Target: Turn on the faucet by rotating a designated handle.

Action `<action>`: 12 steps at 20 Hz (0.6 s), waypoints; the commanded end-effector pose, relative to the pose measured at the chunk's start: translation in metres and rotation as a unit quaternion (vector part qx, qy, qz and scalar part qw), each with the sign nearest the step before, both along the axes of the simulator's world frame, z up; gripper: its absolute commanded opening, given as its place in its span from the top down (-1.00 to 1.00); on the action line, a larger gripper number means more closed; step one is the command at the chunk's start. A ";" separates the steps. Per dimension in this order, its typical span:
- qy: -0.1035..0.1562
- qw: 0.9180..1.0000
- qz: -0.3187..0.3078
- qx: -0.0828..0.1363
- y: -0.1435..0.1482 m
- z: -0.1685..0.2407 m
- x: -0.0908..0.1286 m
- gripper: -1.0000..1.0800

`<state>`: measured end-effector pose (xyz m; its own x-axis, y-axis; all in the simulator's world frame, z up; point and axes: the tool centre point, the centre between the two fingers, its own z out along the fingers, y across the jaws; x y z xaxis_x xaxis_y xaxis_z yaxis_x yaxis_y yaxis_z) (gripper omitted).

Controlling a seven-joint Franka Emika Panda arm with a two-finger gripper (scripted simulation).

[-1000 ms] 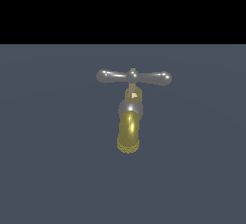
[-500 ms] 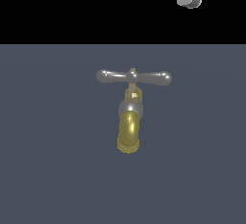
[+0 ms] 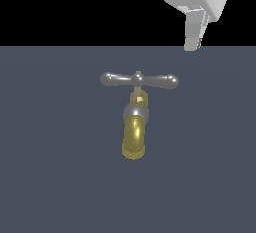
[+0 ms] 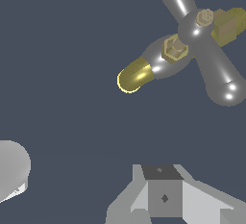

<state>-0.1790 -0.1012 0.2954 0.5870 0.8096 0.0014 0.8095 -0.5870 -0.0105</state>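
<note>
Looking down from the exterior view, I see the small brass-yellow faucet [image 3: 135, 134] with its curved ribbed spout standing on the dark grey surface [image 3: 50, 177], its slim glossy grey crossbar handle [image 3: 139, 80] lying level across the top. My white gripper [image 3: 194, 39] hangs above and toward the exterior view's right of the handle, well apart from it; I cannot tell how wide the jaws stand

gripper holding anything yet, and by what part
Nothing is held. The gripper hangs above the handle, toward the exterior view's right, clear of the faucet.
</note>
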 end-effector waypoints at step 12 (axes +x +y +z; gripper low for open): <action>-0.003 0.990 0.144 -0.004 -0.013 -0.061 0.045 1.00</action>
